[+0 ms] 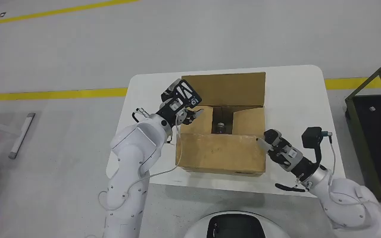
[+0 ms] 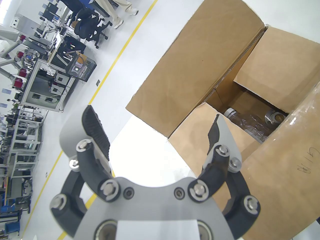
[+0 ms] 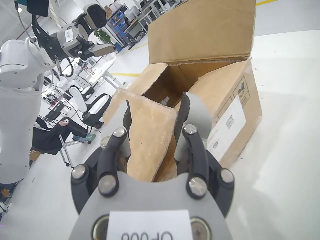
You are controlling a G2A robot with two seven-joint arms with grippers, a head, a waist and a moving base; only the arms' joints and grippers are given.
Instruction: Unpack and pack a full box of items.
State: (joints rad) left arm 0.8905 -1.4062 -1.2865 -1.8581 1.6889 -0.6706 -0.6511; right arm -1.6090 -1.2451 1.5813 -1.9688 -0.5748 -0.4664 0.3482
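A brown cardboard box (image 1: 223, 89) stands on the white table (image 1: 297, 101) with its far flap (image 2: 200, 58) (image 3: 200, 31) laid back. A clear plastic bottle and a metal part lie at the bottom. My left gripper (image 2: 155, 131) (image 1: 191, 106) (image 3: 103, 34) hovers open above the box's left end, over the short flap, holding nothing. My right gripper (image 3: 156, 117) (image 1: 269, 141) is at the near right corner, closing on the taped near flap (image 3: 150, 136), one finger on each side of it.
Bare table lies to the right of the box and along its left edge. A dark green rack (image 1: 364, 128) stands off the table at the far right. The floor around has yellow lines (image 1: 59, 94).
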